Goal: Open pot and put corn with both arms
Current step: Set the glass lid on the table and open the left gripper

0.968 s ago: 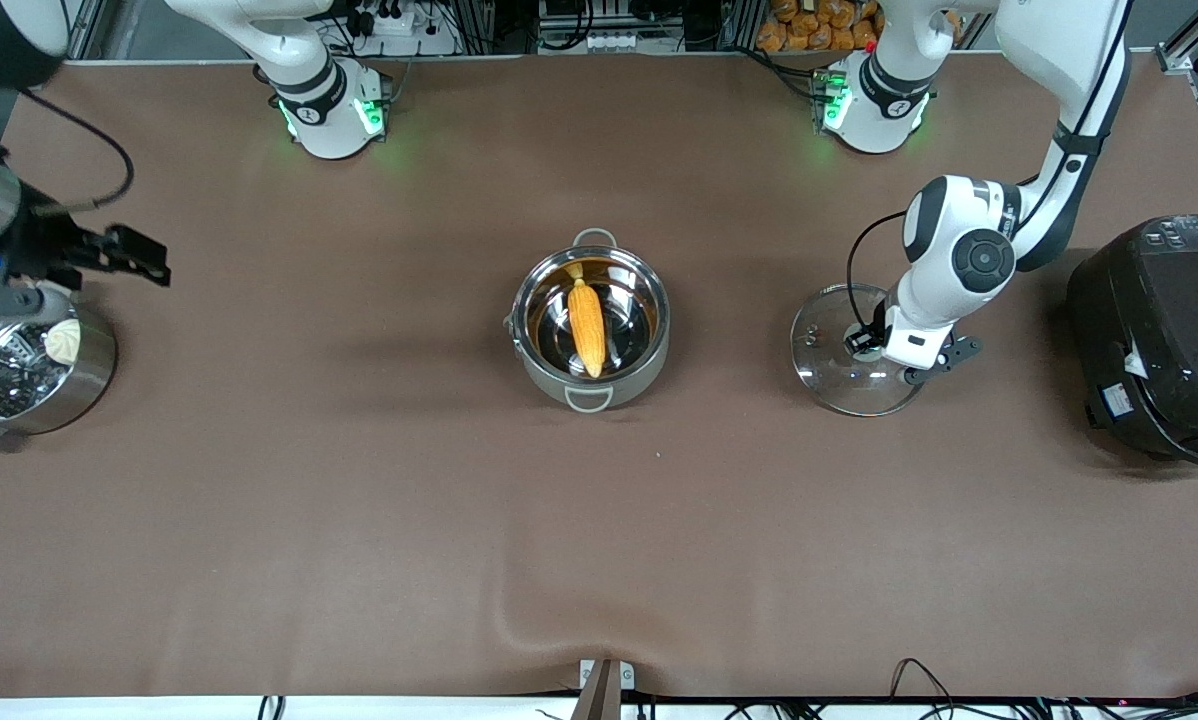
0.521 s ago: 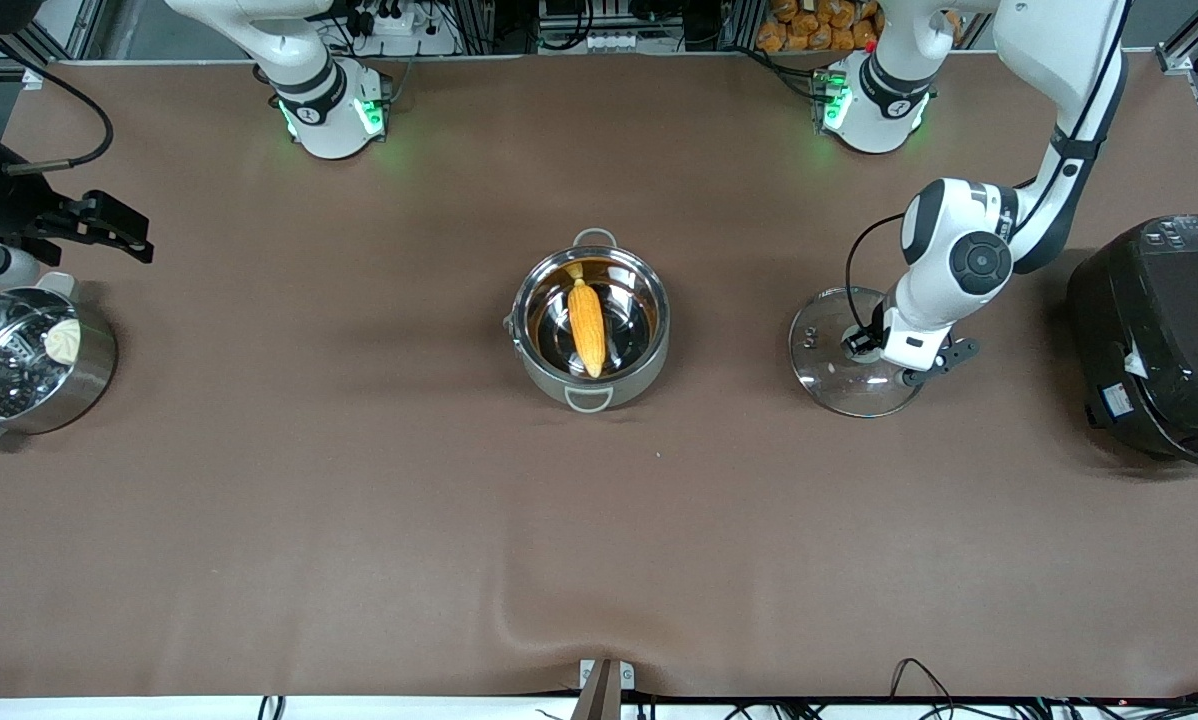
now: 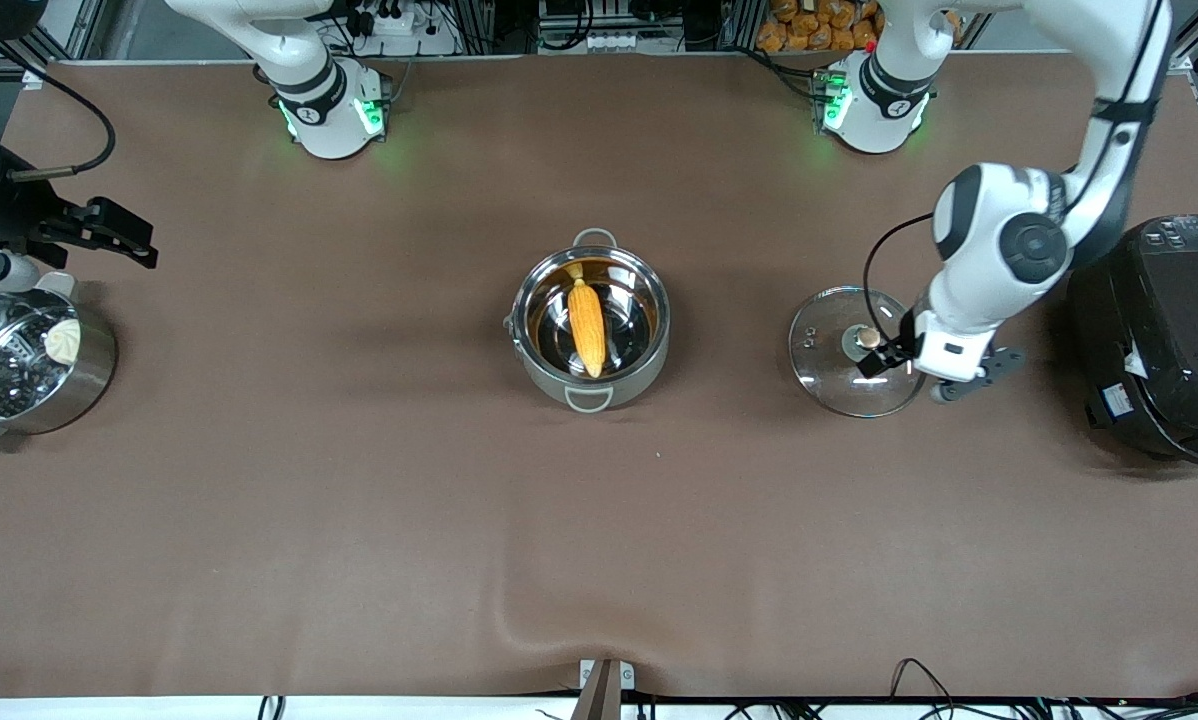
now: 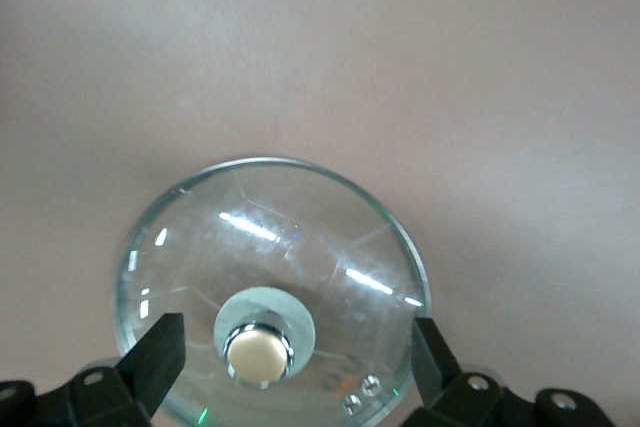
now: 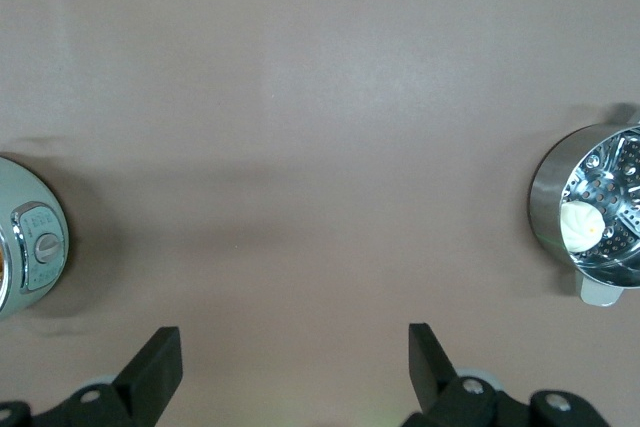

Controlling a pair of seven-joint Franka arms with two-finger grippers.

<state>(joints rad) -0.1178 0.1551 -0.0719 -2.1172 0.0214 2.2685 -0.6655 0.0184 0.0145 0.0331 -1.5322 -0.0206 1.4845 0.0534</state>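
We are seeing the pot (image 3: 591, 328) standing uncovered at the middle of the table (image 3: 359, 520), with the corn (image 3: 587, 326) lying inside it, its pale stem end pointing toward the robots' bases. The glass lid (image 3: 844, 350) is resting flat on the table toward the left arm's end, well apart from the pot, between it and the black rice cooker (image 3: 1159, 335).

The left arm is reaching down from its base in a bent pose, wrist pointing downward, and the left gripper (image 3: 944, 375) is hanging over the middle of the lid. In the left wrist view its fingers (image 4: 160, 352) are spread wide, with the copper-coloured knob (image 4: 258, 354) between them and untouched.

The right arm is stretching out to its own end of the table, and the right gripper (image 3: 109, 235) is hovering above bare tabletop beside the steel pot with the perforated insert (image 3: 19, 365) and white bun (image 3: 62, 340). Its fingers (image 5: 155, 372) are likewise parted and holding nothing.
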